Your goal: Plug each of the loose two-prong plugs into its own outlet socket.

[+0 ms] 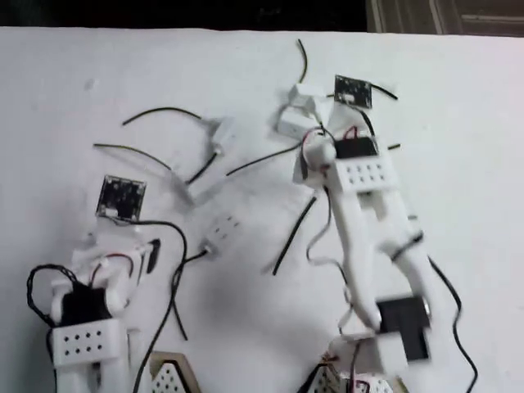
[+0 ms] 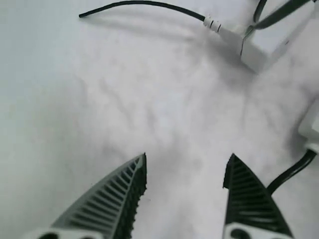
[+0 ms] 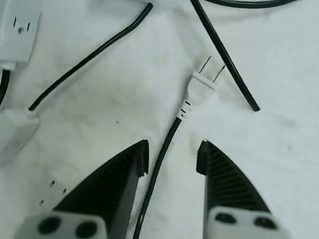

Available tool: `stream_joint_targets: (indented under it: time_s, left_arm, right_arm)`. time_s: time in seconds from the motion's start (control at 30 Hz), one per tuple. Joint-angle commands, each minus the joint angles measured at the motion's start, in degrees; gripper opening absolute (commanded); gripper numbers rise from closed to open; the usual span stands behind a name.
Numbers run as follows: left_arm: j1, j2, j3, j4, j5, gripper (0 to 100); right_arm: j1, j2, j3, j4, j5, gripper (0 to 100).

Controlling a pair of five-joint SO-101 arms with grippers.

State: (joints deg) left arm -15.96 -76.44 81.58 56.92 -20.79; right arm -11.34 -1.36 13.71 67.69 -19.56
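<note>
We see a white table (image 1: 65,74) strewn with cords. The right gripper (image 3: 173,147), spread wide, straddles the black cord (image 3: 158,172) at lower centre. The left gripper (image 2: 187,159) gapes over tabletop. Upper left, the outlet socket (image 3: 20,25) holds no plug. The two-prong plug (image 3: 201,88), centre right, looks light and rigid. We'd pinch its white body, not the floppy cord.

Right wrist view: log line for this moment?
right claw: open, astride cord behind plug | plug: loose, prongs free | left claw: open above table
</note>
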Motion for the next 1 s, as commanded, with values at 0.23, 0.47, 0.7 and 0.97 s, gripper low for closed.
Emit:
stream_joint_targets:
  time_s: [0.23,0.47,0.7,0.97]
  left_arm:
    - [-1.9,-9.4,4.6,-0.3,0.4,26]
    - [-1.9,-9.5,4.7,0.0,0.4,26]
    - [-1.9,-9.5,4.7,0.0,0.4,26]
    - [-2.5,-9.5,4.7,0.0,0.4,26]
  right_arm:
    - [0.5,26.7,-22.9,0.1,-9.7,15.8]
    - [3.4,35.4,-30.3,0.5,-11.3,11.5]
    - [4.1,35.5,-34.1,5.8,-11.3,10.9]
    - [2.4,35.6,-47.3,20.6,-11.9,10.9]
